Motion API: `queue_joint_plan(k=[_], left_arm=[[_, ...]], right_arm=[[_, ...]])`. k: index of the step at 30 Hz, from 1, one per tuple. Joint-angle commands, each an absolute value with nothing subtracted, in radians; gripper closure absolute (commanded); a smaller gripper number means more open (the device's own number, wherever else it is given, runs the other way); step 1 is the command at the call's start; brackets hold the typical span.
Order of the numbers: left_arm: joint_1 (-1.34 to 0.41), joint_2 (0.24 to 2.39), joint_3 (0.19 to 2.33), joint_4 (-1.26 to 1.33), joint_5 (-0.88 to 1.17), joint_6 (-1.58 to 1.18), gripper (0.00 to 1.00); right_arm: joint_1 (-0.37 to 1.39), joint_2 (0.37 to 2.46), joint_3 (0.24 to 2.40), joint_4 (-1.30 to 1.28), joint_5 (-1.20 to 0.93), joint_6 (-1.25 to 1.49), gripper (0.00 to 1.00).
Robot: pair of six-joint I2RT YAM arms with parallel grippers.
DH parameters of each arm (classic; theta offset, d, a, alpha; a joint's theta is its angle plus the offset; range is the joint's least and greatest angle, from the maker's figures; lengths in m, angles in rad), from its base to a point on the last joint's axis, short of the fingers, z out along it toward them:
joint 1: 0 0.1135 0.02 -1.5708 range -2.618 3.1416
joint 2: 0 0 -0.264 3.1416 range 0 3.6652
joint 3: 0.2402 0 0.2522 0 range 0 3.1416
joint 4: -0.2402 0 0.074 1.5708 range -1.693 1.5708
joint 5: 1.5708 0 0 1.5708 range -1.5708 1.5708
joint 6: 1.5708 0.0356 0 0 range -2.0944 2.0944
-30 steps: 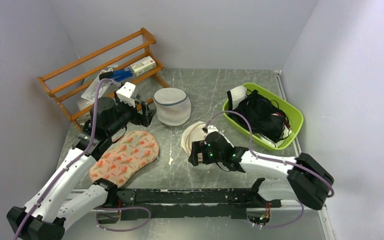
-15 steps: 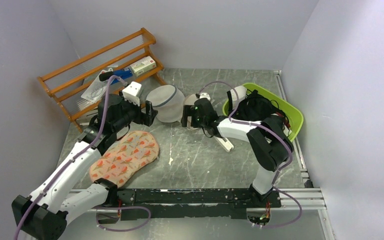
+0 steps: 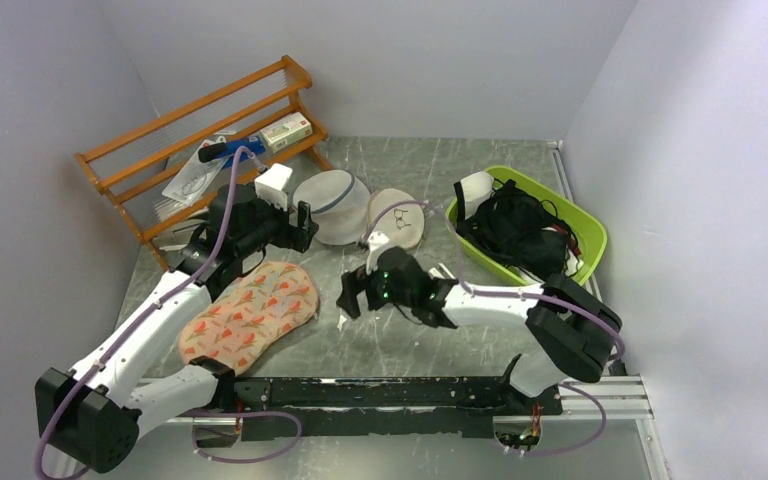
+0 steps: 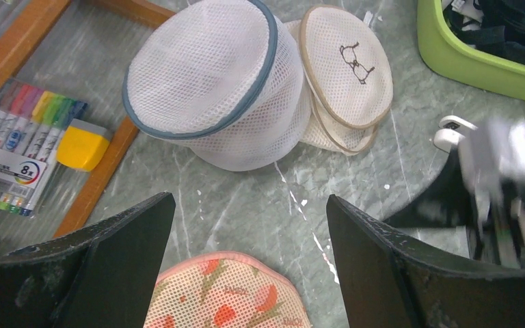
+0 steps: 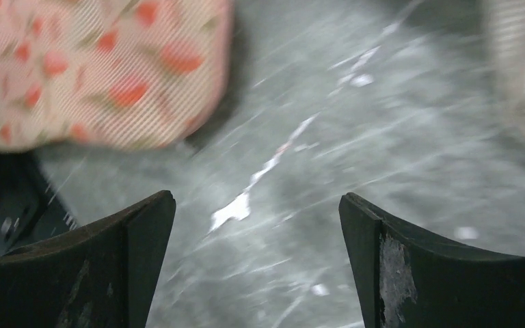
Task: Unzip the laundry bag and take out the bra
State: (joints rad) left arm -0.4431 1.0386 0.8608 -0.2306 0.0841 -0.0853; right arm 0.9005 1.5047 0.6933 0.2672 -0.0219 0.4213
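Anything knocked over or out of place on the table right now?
Yes: the white mesh bag is tipped over rather than standing upright, and the beige disc leans against it. The floral laundry bag lies flat, apparently still closed.

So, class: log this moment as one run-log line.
left claw open, near floral laundry bag | right claw open, over table | bra unseen

Found laundry bag (image 3: 250, 315) flat on table (image 3: 440, 170), front left. Noted mesh bag (image 3: 332, 205) behind it, with disc (image 3: 400, 215) against that bag's right side. Recorded rack (image 3: 200, 130) at rear left, tub (image 3: 585, 235) at rear right, clothing (image 3: 520, 230) heaped inside tub.
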Motion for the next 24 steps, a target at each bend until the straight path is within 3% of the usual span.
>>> queue_joint_plan(k=[1, 9, 16, 19, 24], left_arm=[[-0.448, 0.986, 0.877, -0.213, 0.033, -0.086, 0.06], [-0.447, 0.965, 0.878, -0.219, 0.031, -0.085, 0.06], [-0.448, 0.946, 0.868, -0.212, 0.035, -0.087, 0.07], [-0.449, 0.953, 0.871, -0.212, 0.045, -0.09, 0.06], [-0.453, 0.965, 0.878, -0.217, 0.08, -0.098, 0.07]], right_arm=[[1.023, 1.519, 0.644, 0.385, -0.028, 0.435, 0.09], [1.084, 1.626, 0.627, 0.542, -0.107, 0.469, 0.15], [1.133, 1.705, 0.667, 0.568, -0.058, 0.395, 0.4], [1.138, 1.746, 0.696, 0.577, -0.052, 0.365, 0.59], [1.145, 1.833, 0.754, 0.575, -0.04, 0.35, 0.65]])
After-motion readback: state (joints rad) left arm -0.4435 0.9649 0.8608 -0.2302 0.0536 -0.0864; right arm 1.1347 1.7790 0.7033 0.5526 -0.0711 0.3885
